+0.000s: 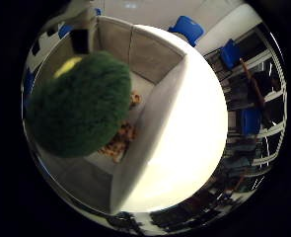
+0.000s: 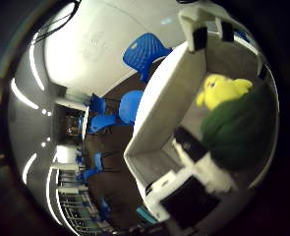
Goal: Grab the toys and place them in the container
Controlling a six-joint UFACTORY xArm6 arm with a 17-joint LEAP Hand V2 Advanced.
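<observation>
A fuzzy green plush toy [image 1: 78,106] with a yellow head [image 2: 220,91] fills much of the view, close to my palm. My hand [image 2: 198,169] has white and black fingers curled against the toy's side, and another fingertip [image 1: 81,40] shows beyond it. The toy hangs over the inside of a grey-walled open container [image 1: 152,113]. On the container's floor, partly hidden under the green toy, lies an orange-brown toy [image 1: 120,140].
The container stands on a bright white table [image 1: 189,133]. Blue chairs [image 2: 144,49] stand past the table's edge, and white-framed windows line the room's side.
</observation>
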